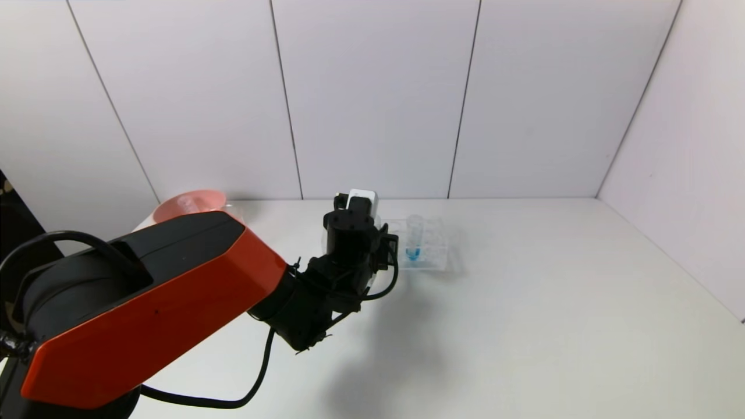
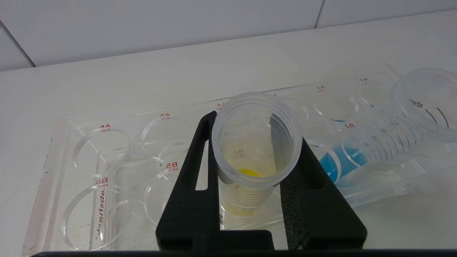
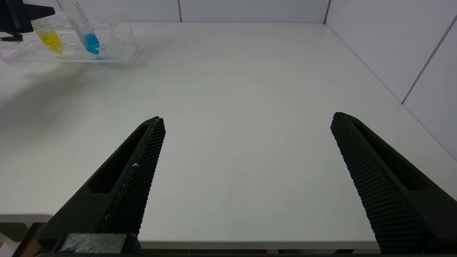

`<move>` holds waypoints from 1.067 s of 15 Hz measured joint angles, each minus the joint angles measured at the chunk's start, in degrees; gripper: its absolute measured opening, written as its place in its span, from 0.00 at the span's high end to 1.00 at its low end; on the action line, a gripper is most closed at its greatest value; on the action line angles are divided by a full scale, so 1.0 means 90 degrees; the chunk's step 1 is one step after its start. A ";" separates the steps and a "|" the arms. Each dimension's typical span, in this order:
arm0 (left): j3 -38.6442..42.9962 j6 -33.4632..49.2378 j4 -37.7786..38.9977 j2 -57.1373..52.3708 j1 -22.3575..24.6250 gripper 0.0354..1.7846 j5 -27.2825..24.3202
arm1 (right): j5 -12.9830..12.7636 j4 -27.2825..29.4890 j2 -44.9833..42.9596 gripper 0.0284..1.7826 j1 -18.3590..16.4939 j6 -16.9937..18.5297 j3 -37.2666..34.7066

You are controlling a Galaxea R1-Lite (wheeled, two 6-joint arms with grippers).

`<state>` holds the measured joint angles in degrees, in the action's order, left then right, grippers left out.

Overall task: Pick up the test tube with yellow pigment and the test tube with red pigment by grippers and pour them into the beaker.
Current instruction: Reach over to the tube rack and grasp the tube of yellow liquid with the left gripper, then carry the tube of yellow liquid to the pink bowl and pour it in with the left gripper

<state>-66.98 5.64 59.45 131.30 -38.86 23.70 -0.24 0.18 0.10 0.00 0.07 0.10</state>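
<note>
The left gripper point(image 2: 250, 167) is clamped around the test tube with yellow pigment point(image 2: 255, 142), which stands in the clear rack point(image 2: 107, 150) far across the tabletop point(image 1: 524, 320). It needs a straight lift next, I'd say, then carrying to the beaker, which I can't make out. The right gripper point(image 3: 246, 160) hangs released, near the right edge.

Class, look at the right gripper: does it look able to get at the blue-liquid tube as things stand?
Probably yes: the right gripper is open, and only bare table lies between it and the blue-liquid tube.
</note>
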 joint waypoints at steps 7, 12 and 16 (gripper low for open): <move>0.0034 -0.0024 -0.0004 -0.0058 0.0003 0.74 0.0022 | -0.0003 0.0000 0.0000 0.05 0.0000 0.0000 0.0000; 0.0129 -0.0009 -0.0004 -0.0265 -0.0018 0.74 -0.0012 | 0.0000 0.0000 0.0000 0.05 0.0000 0.0003 0.0000; 0.0194 -0.0015 -0.0037 -0.0447 -0.0042 0.74 -0.0122 | -0.0003 -0.0003 0.0000 0.05 0.0000 0.0003 0.0000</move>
<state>-65.23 5.51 59.12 127.28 -39.24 22.60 -0.27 0.16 0.10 0.00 0.10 0.10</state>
